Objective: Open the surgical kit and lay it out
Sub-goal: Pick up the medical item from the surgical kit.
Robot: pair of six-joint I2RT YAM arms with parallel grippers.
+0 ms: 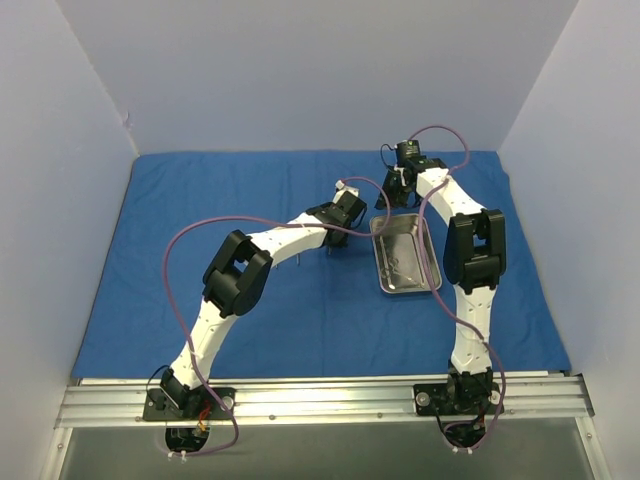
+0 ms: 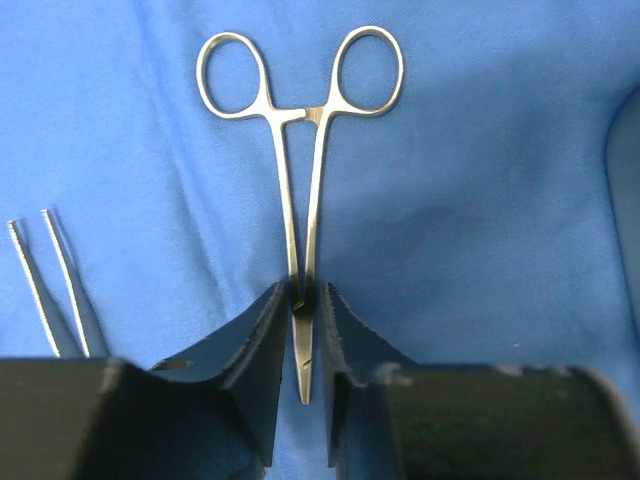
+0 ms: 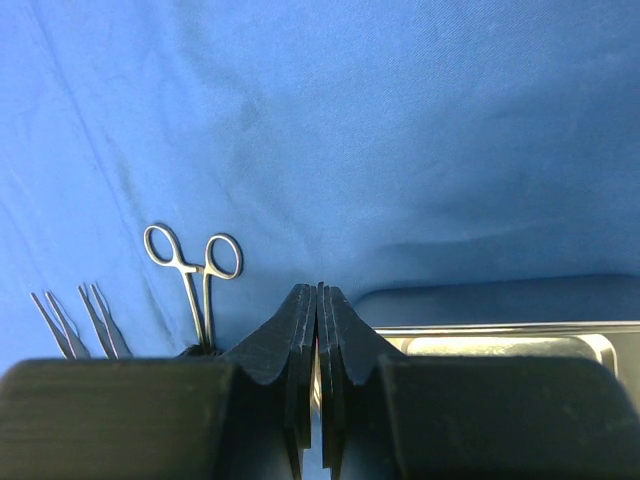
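Left hand (image 2: 305,292) clamped on ring-handled forceps (image 2: 303,115) lying on the blue drape (image 2: 480,200); right hand (image 3: 318,290) pressed together, empty, by the steel tray (image 3: 500,327).

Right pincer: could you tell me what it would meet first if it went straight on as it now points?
Probably the bare blue drape just past the steel tray's rim; nothing else lies ahead of the shut right pincer, though depth is unclear.
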